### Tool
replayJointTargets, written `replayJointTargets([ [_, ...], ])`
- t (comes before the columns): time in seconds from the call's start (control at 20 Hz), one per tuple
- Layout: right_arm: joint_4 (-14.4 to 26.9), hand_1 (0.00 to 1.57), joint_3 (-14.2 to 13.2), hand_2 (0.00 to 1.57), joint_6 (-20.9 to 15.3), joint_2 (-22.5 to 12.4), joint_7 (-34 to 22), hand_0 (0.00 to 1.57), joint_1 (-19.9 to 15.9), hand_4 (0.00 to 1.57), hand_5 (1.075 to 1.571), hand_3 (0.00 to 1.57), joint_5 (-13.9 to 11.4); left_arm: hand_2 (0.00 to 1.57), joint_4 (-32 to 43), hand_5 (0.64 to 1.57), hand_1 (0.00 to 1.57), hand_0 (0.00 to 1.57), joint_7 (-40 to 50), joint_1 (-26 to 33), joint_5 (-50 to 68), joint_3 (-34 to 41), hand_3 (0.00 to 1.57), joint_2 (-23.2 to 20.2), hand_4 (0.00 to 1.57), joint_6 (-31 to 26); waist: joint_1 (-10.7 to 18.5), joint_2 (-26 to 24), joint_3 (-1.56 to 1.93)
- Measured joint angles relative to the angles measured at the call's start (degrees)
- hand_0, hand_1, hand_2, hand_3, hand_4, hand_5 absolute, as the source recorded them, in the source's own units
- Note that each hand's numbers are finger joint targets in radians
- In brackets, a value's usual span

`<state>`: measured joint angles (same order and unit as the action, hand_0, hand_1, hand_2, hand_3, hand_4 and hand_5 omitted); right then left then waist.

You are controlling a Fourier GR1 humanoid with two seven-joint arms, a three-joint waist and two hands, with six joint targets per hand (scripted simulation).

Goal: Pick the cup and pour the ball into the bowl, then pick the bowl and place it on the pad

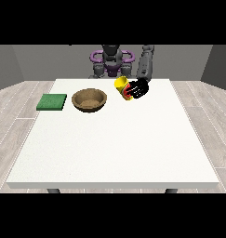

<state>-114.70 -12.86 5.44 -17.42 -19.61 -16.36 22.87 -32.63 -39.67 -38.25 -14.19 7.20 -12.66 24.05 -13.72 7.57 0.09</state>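
Note:
A yellow and red cup (123, 87) is held above the table, tilted with its yellow mouth towards the view's left. The black hand at the view's right (138, 89) has its fingers curled round the cup. A brown bowl (89, 100) sits on the table to the left of the cup, apart from it. Further left, a flat green pad (52, 102) lies near the table's left edge. No ball shows in the cup or in the bowl. The other hand is not visible.
The white table (114, 148) stretches wide towards the camera. The robot's torso (112, 62) stands behind the table's far edge. Grey wooden floor surrounds the table.

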Motion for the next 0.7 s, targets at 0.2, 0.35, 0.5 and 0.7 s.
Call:
replayJointTargets([
  [0.2,1.3,0.00,0.8,0.00,0.7,0.2,0.9,0.00,-0.9,0.28,1.560,0.00,-0.3,1.57,1.8,1.562,1.41,1.41,7.5,-4.4,-7.3,-4.0,1.57,-0.3,0.97,8.8,-1.6,0.3,0.02],
  [0.35,3.0,0.00,0.9,0.00,1.6,0.6,2.4,0.00,-1.3,0.31,1.562,0.00,-0.3,1.57,3.8,1.561,1.39,1.39,13.6,-7.1,-13.0,-7.2,1.57,0.2,0.92,14.4,-2.1,0.6,0.02],
  [0.5,3.4,0.00,1.4,0.00,2.2,0.9,3.1,0.00,-1.6,0.33,1.563,0.00,-0.2,1.57,6.0,1.561,1.39,1.39,19.2,-10.1,-17.4,-9.3,1.57,0.0,0.92,17.6,-2.8,0.9,-0.01],
  [0.7,3.7,0.00,1.2,0.00,1.9,0.5,2.7,0.00,-2.8,0.34,1.563,0.00,-0.5,1.57,8.0,1.565,1.37,1.37,23.7,-12.6,-22.1,-11.4,1.57,0.0,0.84,21.0,-2.6,1.6,-0.05],
])
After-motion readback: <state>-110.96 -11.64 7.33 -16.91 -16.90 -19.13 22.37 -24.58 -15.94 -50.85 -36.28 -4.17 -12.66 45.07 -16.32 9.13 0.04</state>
